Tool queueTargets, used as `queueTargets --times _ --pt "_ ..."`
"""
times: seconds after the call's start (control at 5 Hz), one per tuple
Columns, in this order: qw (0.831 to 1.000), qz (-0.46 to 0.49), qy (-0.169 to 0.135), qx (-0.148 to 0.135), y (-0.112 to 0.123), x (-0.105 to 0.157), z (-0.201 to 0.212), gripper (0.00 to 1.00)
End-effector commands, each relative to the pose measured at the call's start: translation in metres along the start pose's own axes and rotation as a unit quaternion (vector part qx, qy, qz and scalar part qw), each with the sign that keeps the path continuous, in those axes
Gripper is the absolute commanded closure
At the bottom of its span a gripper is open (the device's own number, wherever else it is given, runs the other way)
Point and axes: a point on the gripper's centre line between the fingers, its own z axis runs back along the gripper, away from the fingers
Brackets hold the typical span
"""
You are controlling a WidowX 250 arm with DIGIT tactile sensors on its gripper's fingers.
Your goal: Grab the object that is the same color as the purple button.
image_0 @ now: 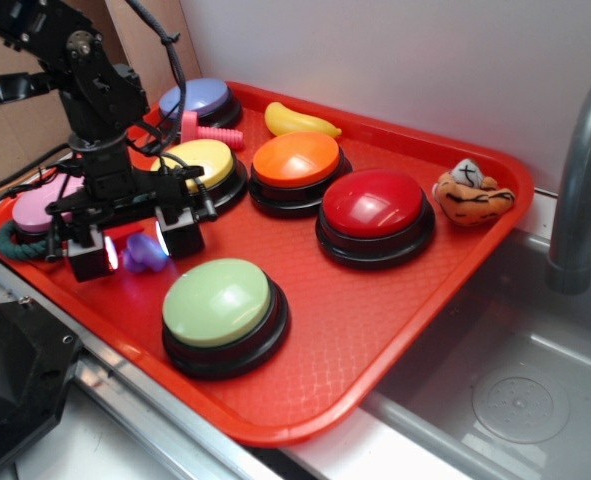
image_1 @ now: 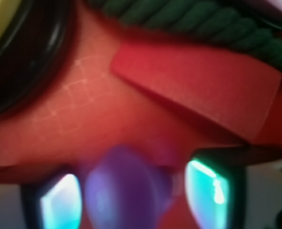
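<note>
A: While the gripper [image_0: 135, 250] straddles the purple toy [image_0: 143, 250] on the red tray [image_0: 395, 330], its jaws stand wide, a finger either side (not yet pinching).

B: So it's the grasp step?

A: I'd say so; next, close squarely, then lift.

B: Counts?

A: Six buttons, with one purple button [image_0: 197, 100] at the back, and one purple toy.

Purple toy [image_0: 143, 250] and purple button [image_0: 195, 99] on red tray.
Toy: small, glossy, lumpy, near tray's front-left edge. Button: lavender dome, black base, at far corner, well apart.
</note>
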Motion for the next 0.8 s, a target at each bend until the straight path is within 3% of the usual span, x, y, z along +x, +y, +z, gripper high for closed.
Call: queueTargets --times 0.0,0.2,0.4,0.6 --pt "0.999 -0.019 -0.015 -0.033 0.003 0.002 0.011 1.00" --pt "0.995 -0.082 -0.035 -0.037 -0.003 0.002 0.035 1.00" --pt "0.979 -0.201 -0.018 -0.012 -0.010 -0.001 0.067 1.00" --pt "0.953 -0.302 -0.023 0.009 -0.015 -0.006 0.097 1.00"
